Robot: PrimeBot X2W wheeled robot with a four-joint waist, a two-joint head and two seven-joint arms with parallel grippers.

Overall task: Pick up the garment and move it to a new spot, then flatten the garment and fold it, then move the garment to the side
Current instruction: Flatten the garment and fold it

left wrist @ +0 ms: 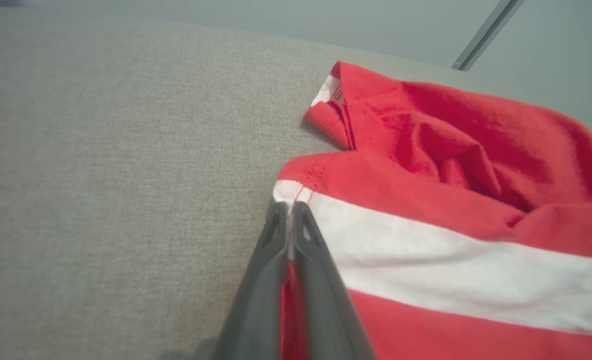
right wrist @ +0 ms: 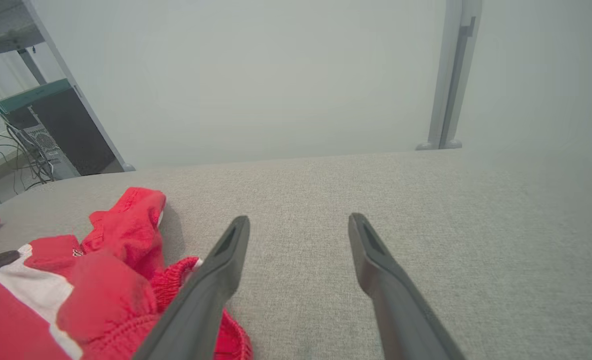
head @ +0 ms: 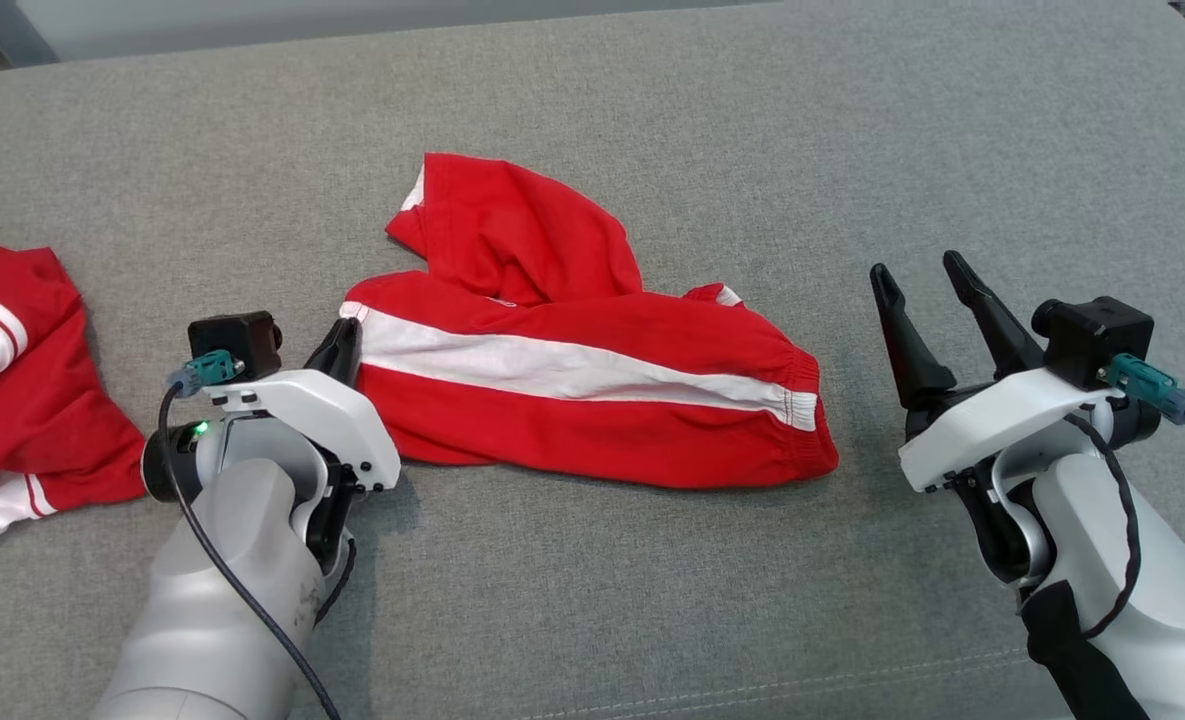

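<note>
Head view: red shorts (head: 592,400) with a white side stripe lie rumpled at the middle of a grey padded bench (head: 852,150), one leg bunched up behind the other, while a second red-and-white garment (head: 12,400) sits well apart at the left edge. The left claw (head: 342,345) is at the shorts' left hem, and the right claw (head: 914,265) hangs spread and empty just beyond the elastic waistband on the right. Left wrist view: the left claw (left wrist: 290,207) is pressed together on the hem corner where the white stripe ends, with a bit of the white cloth pinched between its fingertips. Right wrist view: the right claw (right wrist: 298,220) stands wide apart over bare bench, with the gathered waistband (right wrist: 176,280) just beside its left finger. The cloth looks thin, light and limp, likely to sag and fold on itself when lifted by one corner. The thicker stitched edges, hem and waistband, seem the surest holds, and a second pinch at the waistband would probably let the shorts be carried taut between both arms.
</note>
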